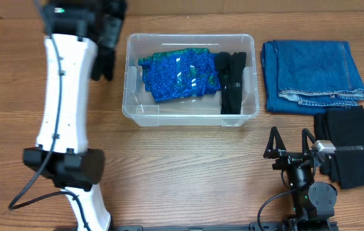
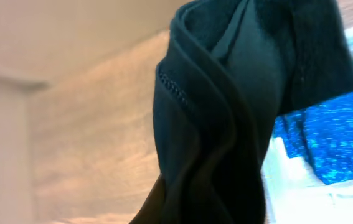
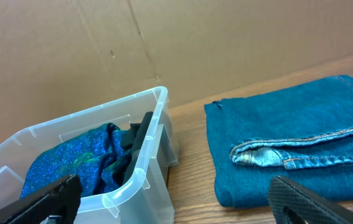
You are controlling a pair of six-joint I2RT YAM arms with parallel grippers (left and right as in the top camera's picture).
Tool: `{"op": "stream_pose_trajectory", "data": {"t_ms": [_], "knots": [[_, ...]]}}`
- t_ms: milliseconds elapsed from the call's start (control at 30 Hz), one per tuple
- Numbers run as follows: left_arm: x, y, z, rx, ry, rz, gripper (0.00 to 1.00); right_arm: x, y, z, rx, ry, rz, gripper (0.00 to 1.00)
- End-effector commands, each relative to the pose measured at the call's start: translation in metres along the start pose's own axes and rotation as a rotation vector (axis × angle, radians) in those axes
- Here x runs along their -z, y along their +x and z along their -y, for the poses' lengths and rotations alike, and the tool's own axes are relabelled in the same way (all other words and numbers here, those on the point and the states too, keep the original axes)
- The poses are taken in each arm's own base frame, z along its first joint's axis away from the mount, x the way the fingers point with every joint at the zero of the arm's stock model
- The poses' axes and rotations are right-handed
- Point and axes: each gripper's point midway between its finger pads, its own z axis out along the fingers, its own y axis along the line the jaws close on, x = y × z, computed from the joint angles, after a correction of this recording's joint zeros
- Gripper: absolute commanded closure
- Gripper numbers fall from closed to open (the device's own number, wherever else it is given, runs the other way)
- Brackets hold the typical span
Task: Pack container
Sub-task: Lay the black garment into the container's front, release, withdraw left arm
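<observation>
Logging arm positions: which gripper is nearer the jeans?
Right. The right gripper lies just below the jeans in the overhead view; the left gripper is beyond the container, at its left side.

Overhead: fixed high above, looking straight down, far enough to take in the whole surface (image 1: 188, 170), both arms and the container (image 1: 169, 117).

Left wrist: set just behind the left tool (image 1: 103, 63), looking forward along it. So near a dark cloth (image 2: 226, 124) that the fabric fills the middle of the frame, hiding the fingers. Past it, to the tool's front right, a strip of blue sparkly cloth (image 2: 332, 143).

Right wrist: low over the surface behind the right tool (image 3: 175, 186), facing level ahead. Container front-left of the tool, folded jeans (image 3: 288, 124) front-right, cardboard wall (image 3: 195, 43) beyond.

Shared by all three: the container with the blue sparkly cloth. Shared by overhead and right wrist only: the jeans.
</observation>
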Motion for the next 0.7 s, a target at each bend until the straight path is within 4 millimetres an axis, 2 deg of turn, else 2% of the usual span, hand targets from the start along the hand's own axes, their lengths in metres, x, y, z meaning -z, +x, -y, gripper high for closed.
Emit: {"op": "stream_pose_trajectory", "data": {"t_ms": [0,100,233,333,400,500,600,667], "knots": [[0.035,-0.024,0.013,-0.166,-0.158,0.061,0.96,0.000,0.002,0.000,0.003,-0.006,0.002,0.00],[0.049,-0.035,0.056,-0.276,-0.109,0.107,0.96,0.000,0.002,0.000,0.003,-0.006,0.002,0.00],[0.054,-0.033,0.095,-0.433,-0.037,0.111,0.96,0.000,0.002,0.000,0.003,-0.006,0.002,0.00],[0.051,-0.015,0.138,-0.639,0.132,0.093,0.96,0.000,0.002,0.000,0.003,-0.006,0.002,0.00],[0.045,-0.006,0.146,-0.688,0.153,0.062,0.96,0.000,0.002,0.000,0.003,-0.006,0.002,0.00],[0.028,0.022,0.172,-0.823,0.254,-0.009,0.96,0.000,0.002,0.000,0.003,-0.006,0.002,0.00],[0.009,0.050,0.191,-0.937,0.315,-0.084,0.96,0.000,0.002,0.000,0.003,-0.006,0.002,0.00],[0.000,0.061,0.201,-1.002,0.346,-0.103,0.96,0.000,0.002,0.000,0.003,-0.006,0.002,0.00]]}}
